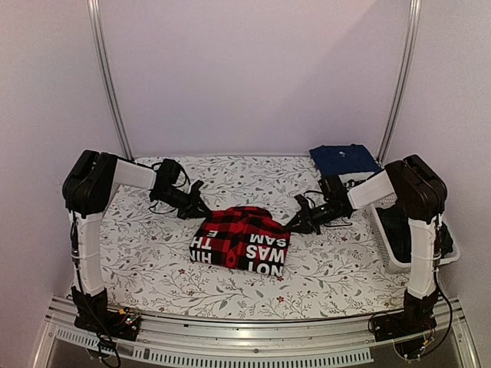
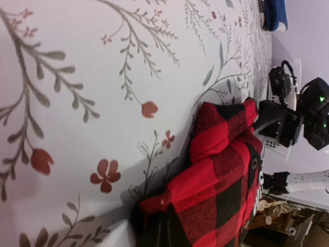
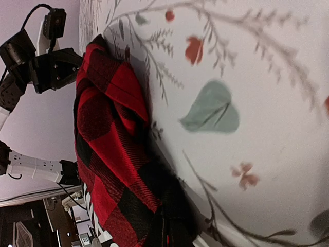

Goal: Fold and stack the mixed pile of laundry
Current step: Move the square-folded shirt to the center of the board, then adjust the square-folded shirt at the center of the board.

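1. Top external view. A red-and-black checked shirt (image 1: 240, 239), bundled with a black band of white lettering along its near edge, lies mid-bench (image 1: 268, 328) on the floral-print cloth (image 1: 153, 253). The left gripper (image 1: 201, 208) meets the shirt's far left corner, and the right gripper (image 1: 295, 224) meets its right edge. A navy folded garment (image 1: 344, 159) rests at the far right corner, well apart from the shirt. A white lattice basket (image 1: 395, 264) stands at the right edge.
2. Left wrist view. A ribbed red cuff and checked folds fill the lower right, against printed sprigs and blossoms. The fingers are lost in dark shadow at the cloth's edge (whether the left gripper pinches the shirt or stands apart cannot be told).
3. Right wrist view. The shirt runs down the left half, its folds heaped on the floral-print cloth. The fingertips are again hard to make out against dark fabric, but the right gripper is shut.
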Tool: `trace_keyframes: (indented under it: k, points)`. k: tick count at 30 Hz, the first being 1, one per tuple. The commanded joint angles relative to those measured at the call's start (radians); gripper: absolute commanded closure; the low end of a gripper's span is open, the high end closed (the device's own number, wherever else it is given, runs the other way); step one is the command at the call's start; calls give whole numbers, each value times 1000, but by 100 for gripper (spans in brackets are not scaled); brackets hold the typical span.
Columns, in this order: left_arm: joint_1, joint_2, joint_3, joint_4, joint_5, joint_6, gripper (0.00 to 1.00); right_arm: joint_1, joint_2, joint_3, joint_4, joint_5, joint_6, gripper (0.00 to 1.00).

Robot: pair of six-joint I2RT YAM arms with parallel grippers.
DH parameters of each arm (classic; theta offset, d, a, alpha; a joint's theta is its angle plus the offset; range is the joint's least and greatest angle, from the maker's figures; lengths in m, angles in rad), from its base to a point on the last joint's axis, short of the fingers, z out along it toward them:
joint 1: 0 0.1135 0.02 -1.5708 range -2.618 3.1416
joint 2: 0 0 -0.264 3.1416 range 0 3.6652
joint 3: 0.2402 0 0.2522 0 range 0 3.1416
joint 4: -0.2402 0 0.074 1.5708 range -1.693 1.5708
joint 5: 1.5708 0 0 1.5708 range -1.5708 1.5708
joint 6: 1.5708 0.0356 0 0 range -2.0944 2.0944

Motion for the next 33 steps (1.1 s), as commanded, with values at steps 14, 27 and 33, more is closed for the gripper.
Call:
trace_keyframes:
  k: [14,27,33]
  points:
    - [-150,-416,-17,-245,-333,5,14,27,-510,-190,-402,26,-232,43]
    - [-440,-364,20,-53,-544,628,3,87,-89,233,-334,-95,-219,67]
    - [-444,-216,122,-185,-473,957,15,109,14,277,-293,-127,-183,74]
